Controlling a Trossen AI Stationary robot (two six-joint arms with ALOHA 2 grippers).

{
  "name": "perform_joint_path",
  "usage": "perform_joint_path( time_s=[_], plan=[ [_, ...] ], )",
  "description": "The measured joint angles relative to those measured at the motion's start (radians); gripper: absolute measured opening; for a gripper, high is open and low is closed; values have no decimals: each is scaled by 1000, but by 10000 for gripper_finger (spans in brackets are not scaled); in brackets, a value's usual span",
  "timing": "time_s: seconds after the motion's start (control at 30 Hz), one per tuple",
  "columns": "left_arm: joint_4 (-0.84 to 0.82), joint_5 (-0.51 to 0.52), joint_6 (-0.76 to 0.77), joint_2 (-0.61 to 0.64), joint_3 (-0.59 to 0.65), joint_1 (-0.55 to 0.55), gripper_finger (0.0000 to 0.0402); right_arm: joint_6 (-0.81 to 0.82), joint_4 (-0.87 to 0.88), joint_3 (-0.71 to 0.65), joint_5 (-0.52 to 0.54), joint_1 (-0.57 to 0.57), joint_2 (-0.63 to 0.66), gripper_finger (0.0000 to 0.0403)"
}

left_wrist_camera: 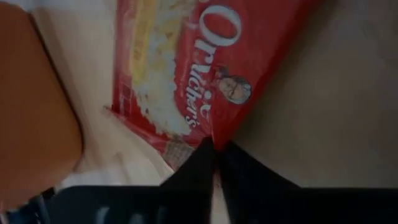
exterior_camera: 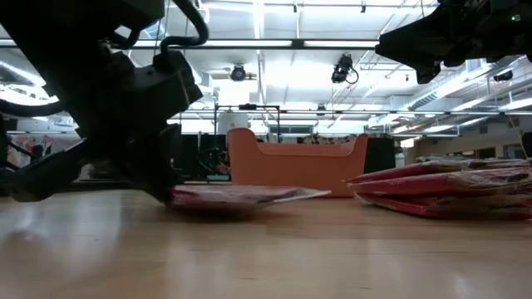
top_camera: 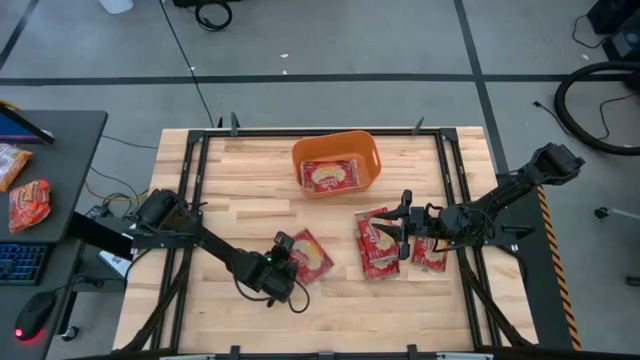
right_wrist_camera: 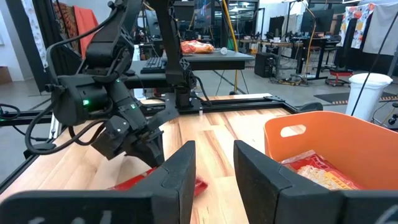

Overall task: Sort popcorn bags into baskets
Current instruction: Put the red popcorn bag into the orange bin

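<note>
One red popcorn bag [top_camera: 313, 254] lies near the table's middle, and my left gripper [top_camera: 296, 267] is shut on its near-left end. The left wrist view shows this bag [left_wrist_camera: 205, 68] beyond the closed fingers [left_wrist_camera: 214, 152]. My right gripper [top_camera: 404, 226] is open and hovers above a pile of red bags [top_camera: 377, 246] on the table's right. In its wrist view, the fingers [right_wrist_camera: 214, 163] touch nothing. The orange basket [top_camera: 337, 162] stands at the far middle with one bag [top_camera: 330, 176] inside. My left gripper pinches the red bag by its pointed near edge [left_wrist_camera: 216, 135] between the two fingertips. The fingers come low and slanting from the table's near-left side. The bag [exterior_camera: 241, 196] stays almost flat, its underside on or just above the wood.
The pile of bags [exterior_camera: 449, 188] spreads across the right of the table. Black frame rails [top_camera: 190, 190] run along the table's sides. A side desk on the left holds paler packets [top_camera: 28, 203], a keyboard and a mouse. Bare wood lies along the near edge.
</note>
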State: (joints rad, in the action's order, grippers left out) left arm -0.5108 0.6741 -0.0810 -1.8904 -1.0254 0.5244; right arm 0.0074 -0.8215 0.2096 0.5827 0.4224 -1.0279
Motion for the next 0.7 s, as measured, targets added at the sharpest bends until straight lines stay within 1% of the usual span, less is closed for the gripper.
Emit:
perform_joint_path(
  time_s=[0.03,0.17,0.27,0.37,0.53,0.63,0.7],
  plan=[
    [-6,-7,6,0,-5,-4,11,0,0,0,0,0,0,115],
    [-67,-25,10,9,-44,-23,10,0,0,0,0,0,0,115],
    [-145,-17,24,42,-108,-52,5,0,0,0,0,0,0,115],
    [-202,35,48,79,-193,-85,4,0,0,0,0,0,0,115],
    [-246,151,26,119,-328,-137,3,0,0,0,0,0,0,115],
    [-317,162,46,120,-395,-199,2,0,0,0,0,0,0,115],
    [-331,160,60,120,-412,-253,2,0,0,0,0,0,0,115]
  ],
)
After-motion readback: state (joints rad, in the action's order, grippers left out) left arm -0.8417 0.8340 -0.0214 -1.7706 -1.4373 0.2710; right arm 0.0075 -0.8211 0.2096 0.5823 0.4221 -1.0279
